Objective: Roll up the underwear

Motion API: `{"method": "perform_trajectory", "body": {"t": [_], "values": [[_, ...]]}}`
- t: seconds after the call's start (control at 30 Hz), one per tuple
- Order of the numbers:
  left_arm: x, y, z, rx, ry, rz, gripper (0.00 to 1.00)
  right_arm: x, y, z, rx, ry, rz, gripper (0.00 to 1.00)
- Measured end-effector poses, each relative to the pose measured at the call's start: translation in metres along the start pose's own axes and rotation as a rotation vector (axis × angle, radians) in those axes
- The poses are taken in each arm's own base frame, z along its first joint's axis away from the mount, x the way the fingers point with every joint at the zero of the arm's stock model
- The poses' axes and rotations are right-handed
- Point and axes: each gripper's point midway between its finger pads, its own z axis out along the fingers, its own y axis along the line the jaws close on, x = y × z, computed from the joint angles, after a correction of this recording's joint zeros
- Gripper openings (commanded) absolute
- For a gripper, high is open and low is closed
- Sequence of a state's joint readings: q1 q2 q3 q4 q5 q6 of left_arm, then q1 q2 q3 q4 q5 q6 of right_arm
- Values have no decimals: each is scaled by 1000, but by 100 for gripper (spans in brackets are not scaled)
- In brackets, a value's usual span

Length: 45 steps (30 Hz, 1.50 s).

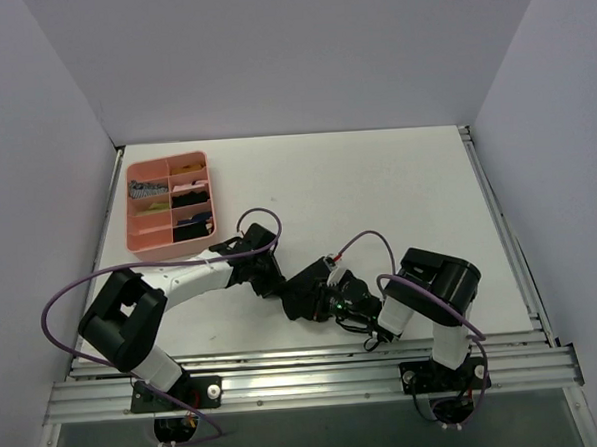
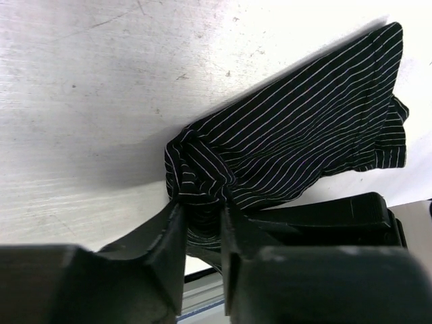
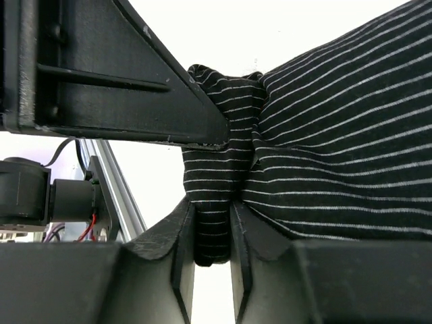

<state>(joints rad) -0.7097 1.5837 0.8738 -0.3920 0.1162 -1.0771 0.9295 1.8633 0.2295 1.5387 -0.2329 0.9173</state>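
Note:
The underwear (image 2: 304, 128) is a small bunched black garment with thin white stripes, lying on the white table near its front edge; no reddish-brown band shows. In the top view it (image 1: 308, 288) is a dark lump between the two grippers. My left gripper (image 2: 202, 212) is shut on a gathered fold at one end of it. My right gripper (image 3: 212, 226) is shut on a fold at the adjoining end (image 3: 337, 148). The two grippers (image 1: 277, 277) (image 1: 328, 300) nearly touch; the left gripper's finger (image 3: 121, 88) crosses the right wrist view.
A pink divided tray (image 1: 170, 247) with small dark and patterned items stands at the back left. Metal rails (image 1: 306, 368) run along the table's front edge, close to the grippers. White walls enclose the table on three sides.

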Motion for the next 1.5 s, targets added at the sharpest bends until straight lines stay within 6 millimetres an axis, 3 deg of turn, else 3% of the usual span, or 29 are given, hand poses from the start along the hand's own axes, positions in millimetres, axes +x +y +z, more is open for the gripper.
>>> {"method": "perform_trajectory", "body": {"t": [0.23, 0.43, 0.6, 0.73, 0.87, 1.0, 1.27, 1.5], "values": [[3, -10, 4, -3, 24, 26, 16, -3, 3, -4, 66, 32, 19, 39], [9, -15, 5, -67, 46, 83, 14, -8, -5, -31, 321, 89, -54, 50], [10, -20, 8, -125, 65, 116, 14, -22, -8, -56, 476, 110, -130, 53], [12, -24, 11, -162, 84, 134, 14, -18, 7, -62, 517, 136, -229, 54], [12, -27, 14, -200, 108, 142, 14, -15, 25, -60, 515, 143, -341, 54], [13, -28, 15, -240, 137, 149, 14, -22, 32, -52, 552, 126, -454, 54], [13, -28, 16, -288, 169, 150, 15, -26, 20, -31, 672, 162, -668, 54], [14, -28, 17, -304, 197, 137, 15, -31, 12, -11, 762, 140, -754, 54]]}}
